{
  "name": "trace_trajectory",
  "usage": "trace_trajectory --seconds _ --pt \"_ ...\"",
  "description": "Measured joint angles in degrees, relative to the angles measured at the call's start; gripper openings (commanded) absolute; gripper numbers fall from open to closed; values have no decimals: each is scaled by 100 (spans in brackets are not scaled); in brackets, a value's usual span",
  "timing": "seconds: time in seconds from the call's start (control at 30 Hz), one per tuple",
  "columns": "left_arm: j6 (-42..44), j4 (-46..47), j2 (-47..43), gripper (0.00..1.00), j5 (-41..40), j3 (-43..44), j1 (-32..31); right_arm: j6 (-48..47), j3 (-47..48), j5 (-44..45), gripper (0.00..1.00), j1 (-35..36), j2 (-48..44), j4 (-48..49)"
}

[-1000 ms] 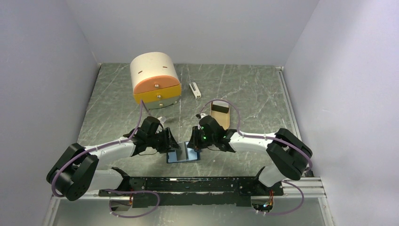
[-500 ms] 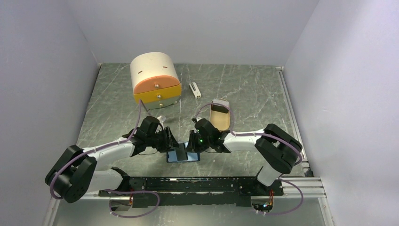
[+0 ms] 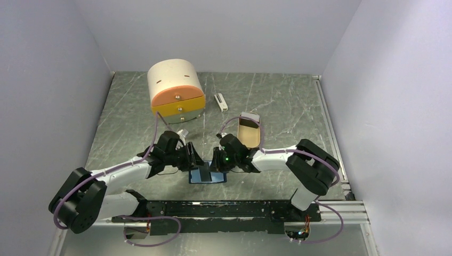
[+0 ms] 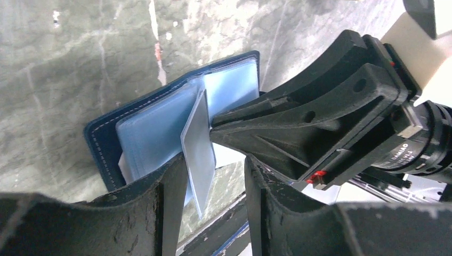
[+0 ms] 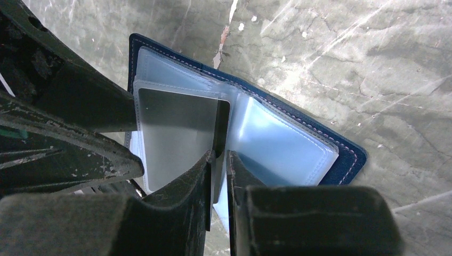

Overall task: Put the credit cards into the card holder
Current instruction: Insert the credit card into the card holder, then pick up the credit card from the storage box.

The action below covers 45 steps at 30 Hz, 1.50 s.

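Observation:
The navy card holder lies open on the table near the front edge, its light blue plastic sleeves showing in the left wrist view and the right wrist view. My right gripper is shut on the edge of a grey credit card, which sits inside a raised sleeve. The card also shows in the left wrist view. My left gripper is open, its jaws either side of the card's lower corner, the left finger close against the card holder. Both grippers meet over the card holder in the top view.
A tan rounded tin lies open behind the right arm. A small white bar lies further back. A cream round drawer box with orange and yellow fronts stands at the back left. The black base rail runs along the front.
My right arm has swung left and its gripper has come a little lower over the card holder. The tin is still in view. The left gripper has barely moved.

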Motion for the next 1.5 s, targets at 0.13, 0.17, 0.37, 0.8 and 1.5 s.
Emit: trace_trajectory --seconds 0.13,0.17,0.37,0.8,1.5 --pt "-74 142 -35 49 192 0 0 -63 50 164 30 -11 -160 -302" --pt "-118 199 -68 49 258 0 -2 -105 50 234 32 -26 -258 -435" --pt "-258 651 -87 49 619 26 -24 -398 46 623 39 -691 -1093 -1128" --pt "-330 1355 1023 49 1110 258 -144 -2118 1652 1762 42 -2076 -1139 -2214" --pt "160 -195 96 50 214 800 -251 -5974 3060 828 49 -2896 570 -2883"
